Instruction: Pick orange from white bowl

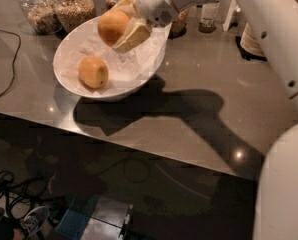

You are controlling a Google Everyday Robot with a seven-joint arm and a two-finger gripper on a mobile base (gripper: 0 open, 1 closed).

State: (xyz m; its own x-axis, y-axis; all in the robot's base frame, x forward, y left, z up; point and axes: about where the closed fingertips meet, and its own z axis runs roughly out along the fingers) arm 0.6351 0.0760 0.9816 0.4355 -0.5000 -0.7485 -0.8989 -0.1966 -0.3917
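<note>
Cream-coloured fingers [134, 34] of the gripper [124, 28] are pinched on the orange [109, 26], which hangs above the far rim of the white bowl [64, 51], clear of the paper lining and touching nothing else. The grip looks to sit at the fruit's right-hand edge, not the widest part, where a round skin is least likely to squirt out. Below, a paler fruit [93, 72] rests alone on the crumpled paper [134, 64], well apart from the held one. The pick itself seems done. The bowl sits tilted on a grey, glossy table [214, 119], with glass jars [75, 6] just behind it and a dark cable [9, 66] trailing at the left edge. On the dim floor beneath lie more cables.
</note>
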